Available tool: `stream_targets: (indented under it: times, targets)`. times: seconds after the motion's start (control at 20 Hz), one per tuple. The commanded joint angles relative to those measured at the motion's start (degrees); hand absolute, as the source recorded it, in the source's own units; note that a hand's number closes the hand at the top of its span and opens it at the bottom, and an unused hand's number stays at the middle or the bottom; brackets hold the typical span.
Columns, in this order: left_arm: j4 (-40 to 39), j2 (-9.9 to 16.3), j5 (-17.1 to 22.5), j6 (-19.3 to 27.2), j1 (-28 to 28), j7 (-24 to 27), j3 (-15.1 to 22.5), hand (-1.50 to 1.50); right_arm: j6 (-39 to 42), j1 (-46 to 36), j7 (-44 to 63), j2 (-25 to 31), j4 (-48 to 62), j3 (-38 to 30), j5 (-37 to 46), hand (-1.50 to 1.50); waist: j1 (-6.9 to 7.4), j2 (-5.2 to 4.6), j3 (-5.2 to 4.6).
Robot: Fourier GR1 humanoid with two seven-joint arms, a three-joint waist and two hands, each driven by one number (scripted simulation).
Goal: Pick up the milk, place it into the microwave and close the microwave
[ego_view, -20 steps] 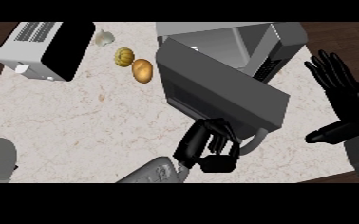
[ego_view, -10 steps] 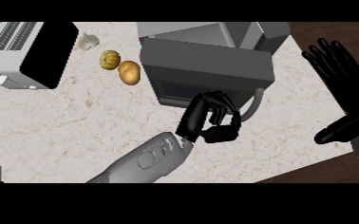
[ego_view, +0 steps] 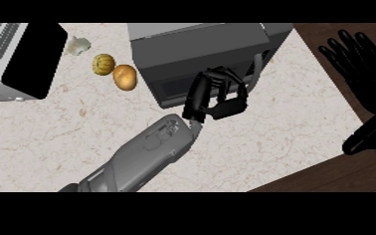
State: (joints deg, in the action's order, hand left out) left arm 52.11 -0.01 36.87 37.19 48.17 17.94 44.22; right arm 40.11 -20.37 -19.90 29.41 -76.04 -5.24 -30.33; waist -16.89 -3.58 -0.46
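Left hand point(ego_view: 217, 95) against the microwave point(ego_view: 198, 55) door, centre frame.
Its fingers are clenched, grasping nothing visible (right hand point(ego_view: 354, 59) rests released, right edge).

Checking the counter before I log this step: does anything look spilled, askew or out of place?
Nothing stands out. The microwave door looks shut, with the left hand against it; nothing is spilled on the counter.

1 microwave point(ego_view: 198, 55), 1 toaster point(ego_view: 26, 59) far left, 2 yellow-brown round items point(ego_view: 104, 63) point(ego_view: 125, 77), 1 garlic bulb point(ego_view: 78, 45), 2 hands point(ego_view: 217, 97) point(ego_view: 352, 59).
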Motion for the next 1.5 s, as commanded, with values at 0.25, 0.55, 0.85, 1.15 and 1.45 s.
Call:
stream_targets:
  times: [0.25,0.55,0.85,1.15,1.45]
  targets:
    - [-4.3,0.0,6.5,-1.0,4.6,6.0,-5.3,1.50,3.0,-1.8,2.2,2.0,-1.3,-0.8,-5.1,-1.50,-1.73,-0.81,0.10]
    - [-5.6,0.0,8.9,-1.6,4.8,8.9,-4.9,1.50,3.3,-3.0,3.5,2.8,-1.7,-0.7,-6.6,-1.50,-2.07,-1.53,0.19]
    - [-6.8,0.0,10.9,-1.8,5.2,11.2,-4.7,1.50,4.0,-3.5,4.6,3.9,-2.1,-1.2,-8.5,-1.50,-2.74,-1.57,0.28]
    - [-7.6,0.0,12.3,-1.9,5.6,13.6,-4.4,1.50,4.1,-4.3,5.7,4.4,-2.3,-1.3,-10.6,-1.50,-2.90,-1.74,0.26]
    - [-8.3,0.0,13.6,-1.8,5.8,15.7,-3.7,1.50,4.2,-5.3,6.9,5.8,-2.1,-1.9,-12.3,-1.50,-3.28,-1.88,0.24]
